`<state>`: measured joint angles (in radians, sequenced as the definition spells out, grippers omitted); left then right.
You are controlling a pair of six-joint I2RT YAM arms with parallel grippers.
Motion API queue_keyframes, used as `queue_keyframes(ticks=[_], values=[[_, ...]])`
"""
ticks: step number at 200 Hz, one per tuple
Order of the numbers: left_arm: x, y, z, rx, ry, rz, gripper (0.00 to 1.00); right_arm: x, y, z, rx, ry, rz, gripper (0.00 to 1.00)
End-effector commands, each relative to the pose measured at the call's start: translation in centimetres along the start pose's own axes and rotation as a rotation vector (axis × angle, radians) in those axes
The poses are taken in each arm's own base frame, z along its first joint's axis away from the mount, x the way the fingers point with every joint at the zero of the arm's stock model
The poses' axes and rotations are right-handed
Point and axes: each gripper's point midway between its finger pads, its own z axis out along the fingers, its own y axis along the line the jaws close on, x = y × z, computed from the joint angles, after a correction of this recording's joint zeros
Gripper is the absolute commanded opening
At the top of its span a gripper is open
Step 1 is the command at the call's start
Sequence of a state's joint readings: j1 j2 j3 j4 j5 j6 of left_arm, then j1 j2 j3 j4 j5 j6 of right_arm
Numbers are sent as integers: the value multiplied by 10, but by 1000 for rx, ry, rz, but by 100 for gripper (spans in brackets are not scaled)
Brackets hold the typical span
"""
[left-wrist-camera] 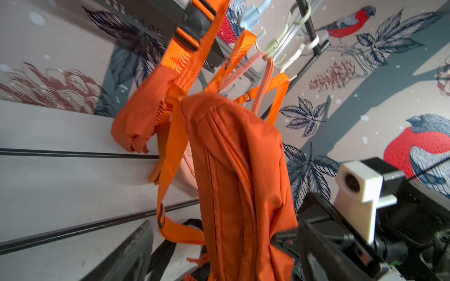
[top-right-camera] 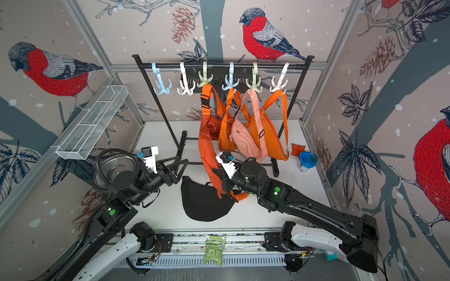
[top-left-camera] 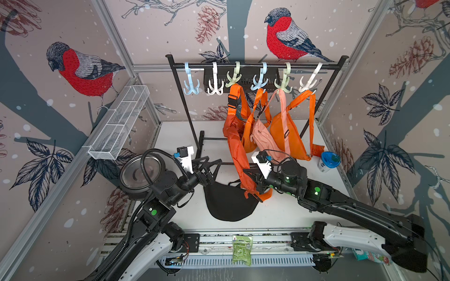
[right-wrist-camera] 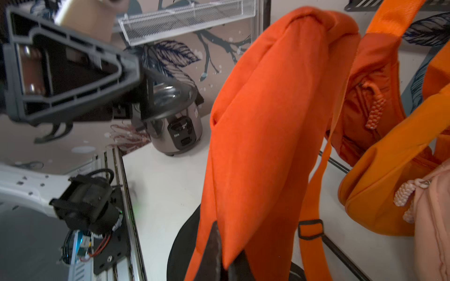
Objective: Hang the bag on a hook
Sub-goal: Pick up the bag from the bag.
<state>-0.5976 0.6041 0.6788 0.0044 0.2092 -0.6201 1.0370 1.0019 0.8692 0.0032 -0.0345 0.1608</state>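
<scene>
The bag (top-left-camera: 236, 148), long and orange, hangs by its strap (top-left-camera: 239, 97) from a pale green hook (top-left-camera: 233, 78), third from the left on the rack (top-left-camera: 255, 65), and slants down toward the front of the table (top-left-camera: 280, 214). Its lower end sits between the jaws of the right gripper (top-left-camera: 247, 175), which are closed on the fabric; in the right wrist view the two dark fingertips (right-wrist-camera: 215, 253) pinch a fold of orange cloth at the bag's bottom edge. A loose loop of strap droops below the grip, over the edge of a black bag (top-left-camera: 229, 206) that lies flat on the table. The left gripper (top-left-camera: 214, 161) stands just left of the bag at about the same height, jaws spread wide and holding nothing, apart from the cloth; in the left wrist view the bag (left-wrist-camera: 238, 182) fills the middle, with one finger (left-wrist-camera: 132, 253) beside it. Behind the bag, on the hooks to its right, hang an orange bag (top-left-camera: 249, 138), a pink bag (top-left-camera: 264, 138) and another orange bag (top-left-camera: 289, 136), crowded against one another. The two hooks on the left, blue (top-left-camera: 190, 86) and white (top-left-camera: 215, 85), are bare. A rice cooker (top-left-camera: 141, 172) stands at the left wall behind the left arm, a blue-lidded cup (top-left-camera: 327, 161) at the right, and a green packet (top-left-camera: 241, 248) lies on the front rail.
</scene>
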Motion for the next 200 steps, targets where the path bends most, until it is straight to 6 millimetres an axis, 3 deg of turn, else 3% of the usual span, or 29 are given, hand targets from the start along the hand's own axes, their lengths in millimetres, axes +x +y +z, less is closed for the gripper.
queue_keyframes(ticks=[1, 42, 65, 86, 109, 131, 151, 165, 178, 200], values=[[2, -40, 8, 210, 52, -4, 90, -34, -3, -1, 25, -119, 18, 5], [10, -73, 26, 294, 109, 33, 90, -37, 10, 13, 85, -107, -43, 5], [17, -77, 41, 294, 150, 32, 87, -36, 19, 24, 127, -84, -88, 5], [20, -72, 49, 260, 170, 35, 76, -33, 30, 31, 158, -66, -131, 5], [21, -61, 52, 199, 172, 49, 54, -32, 36, 31, 148, -65, -147, 8], [22, -49, 53, 135, 171, 67, 22, -32, 46, 27, 101, -62, -176, 22], [24, -40, 51, 89, 178, 96, 0, -38, 52, 13, 48, -77, -183, 48], [26, -37, 49, 75, 189, 120, 0, -44, 50, -4, 33, -116, -174, 69], [27, -38, 47, 79, 196, 140, 0, -50, 36, -20, 71, -166, -147, 77], [29, -42, 46, 106, 209, 164, 0, -49, -25, -43, 239, -226, -35, 82]])
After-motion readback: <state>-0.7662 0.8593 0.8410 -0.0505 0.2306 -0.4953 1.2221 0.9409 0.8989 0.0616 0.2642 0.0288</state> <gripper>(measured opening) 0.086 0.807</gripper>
